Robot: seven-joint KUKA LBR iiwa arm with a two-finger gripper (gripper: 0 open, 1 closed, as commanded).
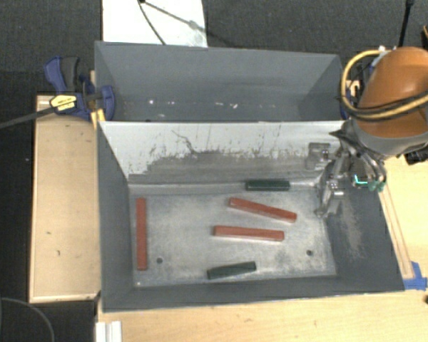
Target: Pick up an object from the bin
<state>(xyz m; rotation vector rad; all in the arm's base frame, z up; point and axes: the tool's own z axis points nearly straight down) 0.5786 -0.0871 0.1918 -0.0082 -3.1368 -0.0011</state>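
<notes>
The end effector point(328, 199) is seen low at the right side of the bin point(115, 212), near the dark green stick point(266, 185); open or closed cannot be told. Nothing is seen gripped yet, so the pick is judged undone.

KUKA arm point(421, 137) reaches in over the right edge of the bin point(221, 84), its wrist capped by a rounded orange cover point(399, 84). Yellow and black cables point(355, 77) loop round the cover's left side. Beneath the cover, a cluster of grey metal parts narrows downward into the gripper point(329, 199), which hangs low inside the bin near its back right corner, close to the right wall and just above the floor. A small teal mark point(362, 182) shows on the gripper's body.
</notes>
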